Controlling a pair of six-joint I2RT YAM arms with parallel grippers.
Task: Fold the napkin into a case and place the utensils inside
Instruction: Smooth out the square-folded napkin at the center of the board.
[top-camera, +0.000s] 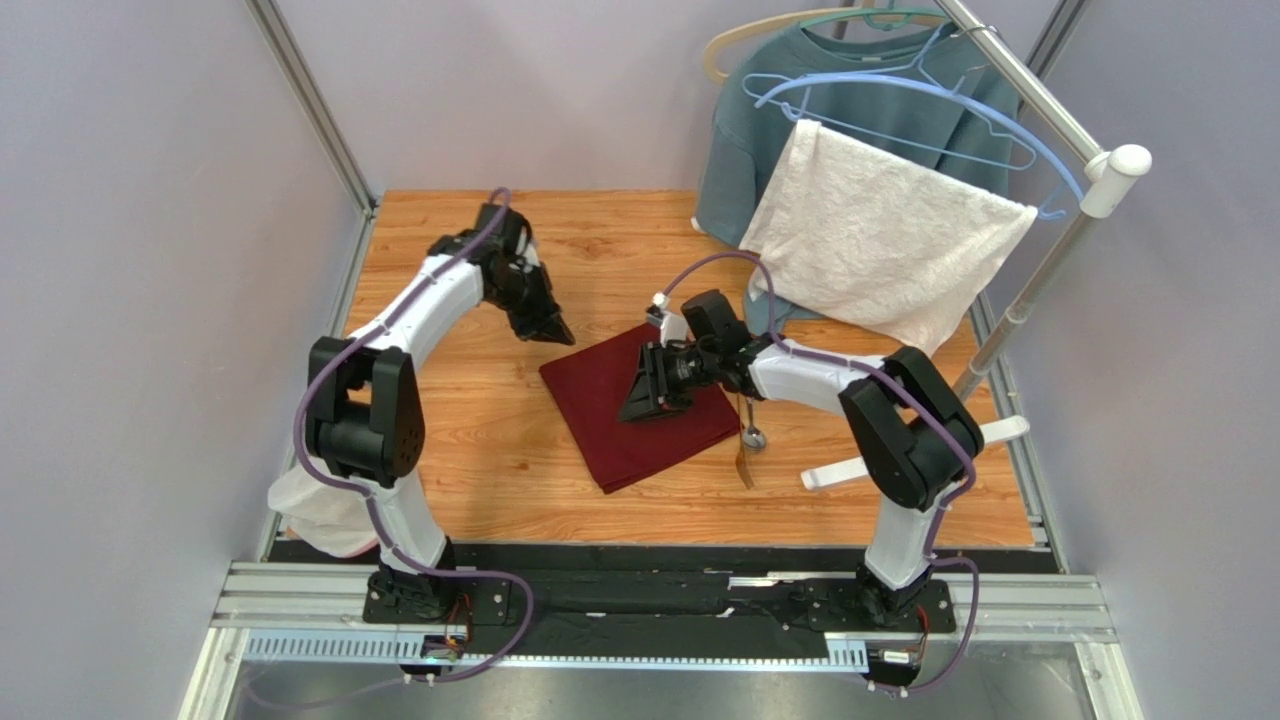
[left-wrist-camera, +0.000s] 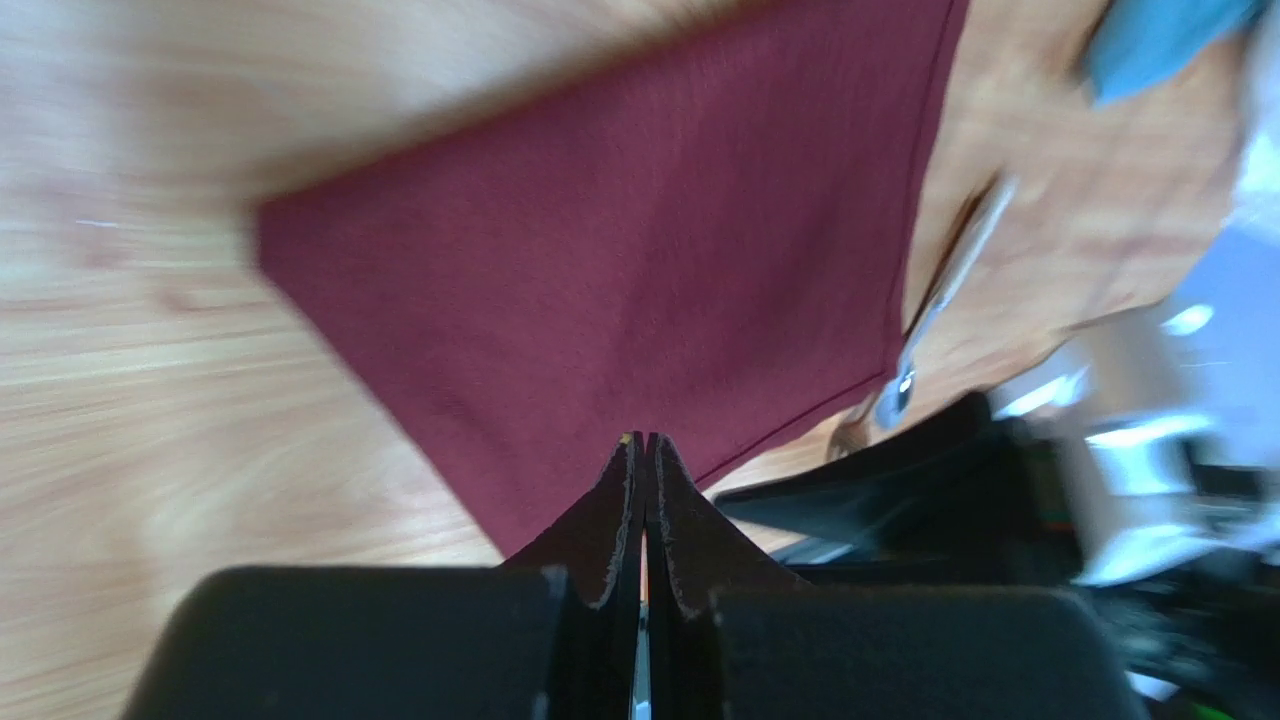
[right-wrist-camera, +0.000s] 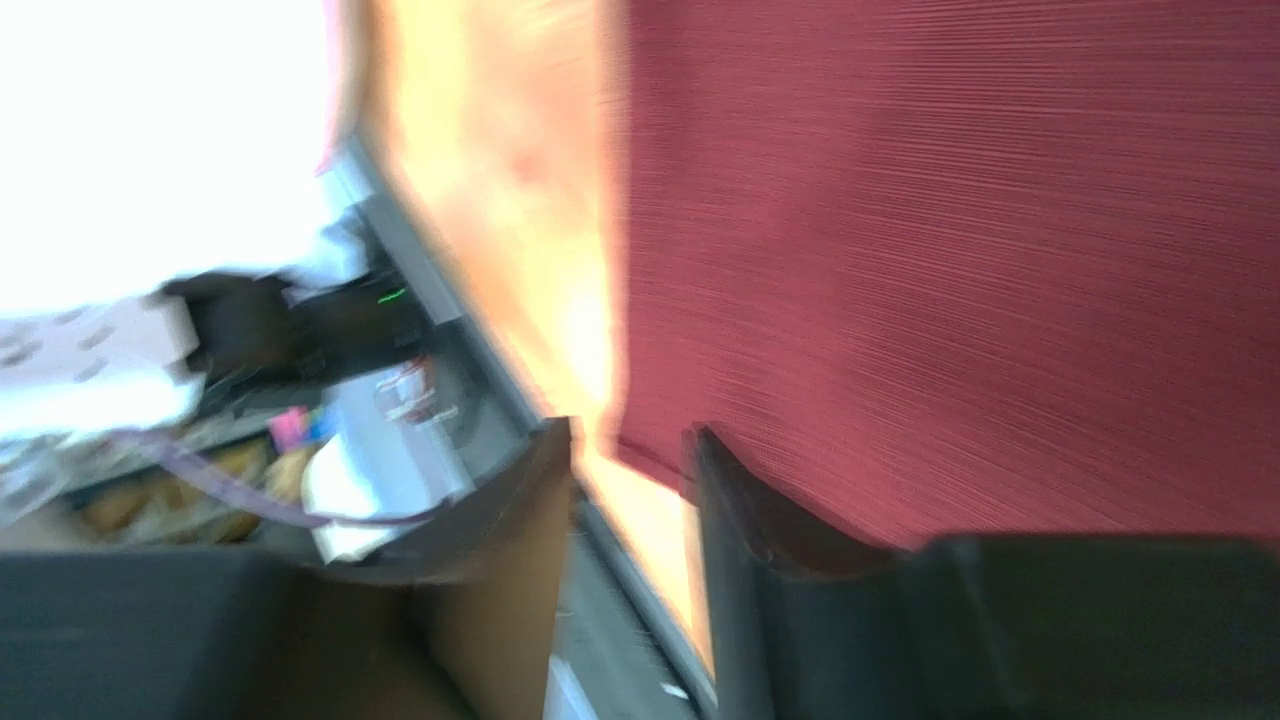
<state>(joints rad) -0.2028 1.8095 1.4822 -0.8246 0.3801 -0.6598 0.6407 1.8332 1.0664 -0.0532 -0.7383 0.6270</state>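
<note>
The maroon napkin lies flat on the wooden table as a folded oblong, and fills much of the left wrist view and the right wrist view. The silver spoon and the golden-brown fork lie side by side just off its right edge; the spoon also shows in the left wrist view. My left gripper is shut and empty, above the table by the napkin's left corner. My right gripper hovers over the napkin's middle with its jaws apart, holding nothing. Both wrist views are blurred.
A clothes rack stands at the back right with a grey-blue sweatshirt and a white towel on hangers. Its white foot bar lies right of the utensils. A white cloth hangs near the left arm's base.
</note>
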